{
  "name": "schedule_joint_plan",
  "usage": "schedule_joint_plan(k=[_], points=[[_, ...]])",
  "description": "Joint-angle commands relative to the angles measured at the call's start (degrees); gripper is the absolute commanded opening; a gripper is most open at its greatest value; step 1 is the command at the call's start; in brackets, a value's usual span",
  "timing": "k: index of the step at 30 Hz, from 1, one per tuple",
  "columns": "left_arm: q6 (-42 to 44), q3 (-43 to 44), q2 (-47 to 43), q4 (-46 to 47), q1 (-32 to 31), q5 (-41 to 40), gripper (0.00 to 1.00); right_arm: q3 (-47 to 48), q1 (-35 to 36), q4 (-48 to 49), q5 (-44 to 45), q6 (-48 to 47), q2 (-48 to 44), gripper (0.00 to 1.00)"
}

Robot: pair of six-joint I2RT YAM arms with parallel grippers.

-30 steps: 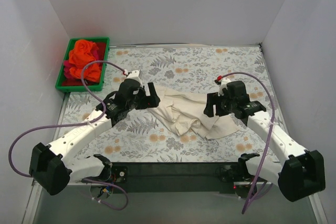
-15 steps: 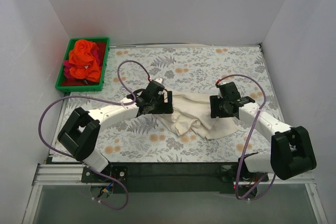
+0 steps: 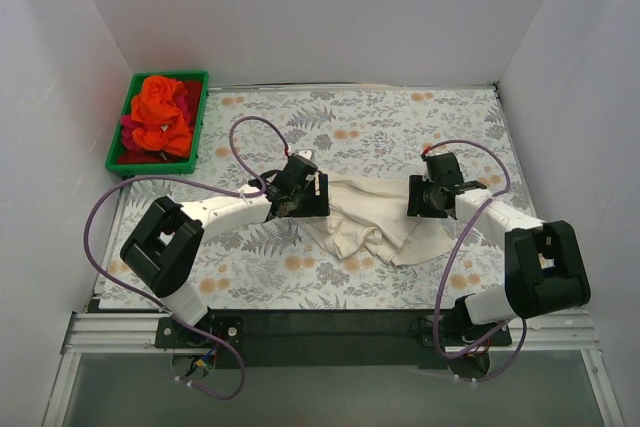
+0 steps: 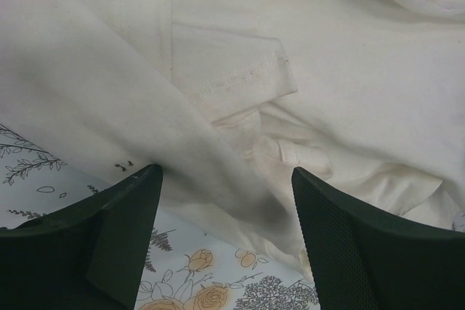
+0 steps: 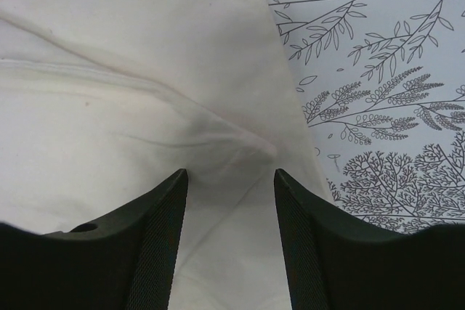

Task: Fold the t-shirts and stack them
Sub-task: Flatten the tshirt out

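Observation:
A large cream t-shirt [image 3: 365, 215] lies crumpled in the middle of the floral tablecloth [image 3: 380, 127]. My left gripper [image 3: 318, 197] is low at the shirt's left edge, jaws open, with cream folds [image 4: 240, 128] lying between and ahead of the fingers. My right gripper [image 3: 415, 199] is low at the shirt's right side, jaws open, straddling a raised fold [image 5: 218, 150] near the cloth's edge. An orange t-shirt [image 3: 162, 112] and a red-magenta one [image 3: 132, 129] lie bunched in the green bin [image 3: 116, 162].
The green bin stands at the back left corner of the table. White walls close in the left, back and right sides. Cables loop over both arms near the shirt.
Both arms have lowered onto the cream shirt, the left gripper moving right to its left edge, the right gripper settling on its right side. The shirt has hardly shifted.

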Motion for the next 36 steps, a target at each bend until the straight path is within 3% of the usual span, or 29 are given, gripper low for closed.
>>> schedule_joint_plan(k=[1, 4, 5, 8, 9, 12, 15, 27, 36], points=[[-0.77, -0.83, 0.18, 1.48, -0.25, -1.31, 0.66, -0.68, -0.81, 4.38, -1.46, 0.82, 1.09, 0.49], [-0.86, -2.06, -0.34, 1.57, -0.25, -1.92, 0.56, -1.13, -0.90, 5.70, -2.78, 0.11, 1.71, 0.47], [-0.77, -2.24, -0.52, 1.57, -0.25, -2.19, 0.48, -1.21, -0.81, 5.79, -3.47, 0.02, 1.80, 0.45], [-0.51, -3.11, -1.57, 1.14, -0.25, -4.03, 0.32, -1.39, -0.90, 5.97, -3.83, -0.42, 2.07, 0.35], [-0.42, -3.29, -1.75, 0.96, -0.25, -4.38, 0.20, -1.48, -0.90, 5.88, -3.83, -0.59, 2.15, 0.28], [0.46, -3.38, -2.63, -0.53, -0.08, -7.02, 0.00, -1.30, -0.81, 5.88, -3.83, -1.03, 1.89, 0.14], [1.60, -3.38, -5.00, -2.73, 0.45, -10.01, 0.00, -0.78, -0.90, 5.62, -3.05, -1.56, 0.84, 0.01], [8.18, -5.31, -18.88, -8.09, 13.71, -12.04, 0.00, 8.53, -1.60, 0.08, 8.82, -0.86, -3.38, 0.01], [7.76, -9.70, -26.97, -9.76, 18.29, -11.15, 0.00, 29.53, -2.04, 0.17, 15.85, -5.59, -0.58, 0.01]])
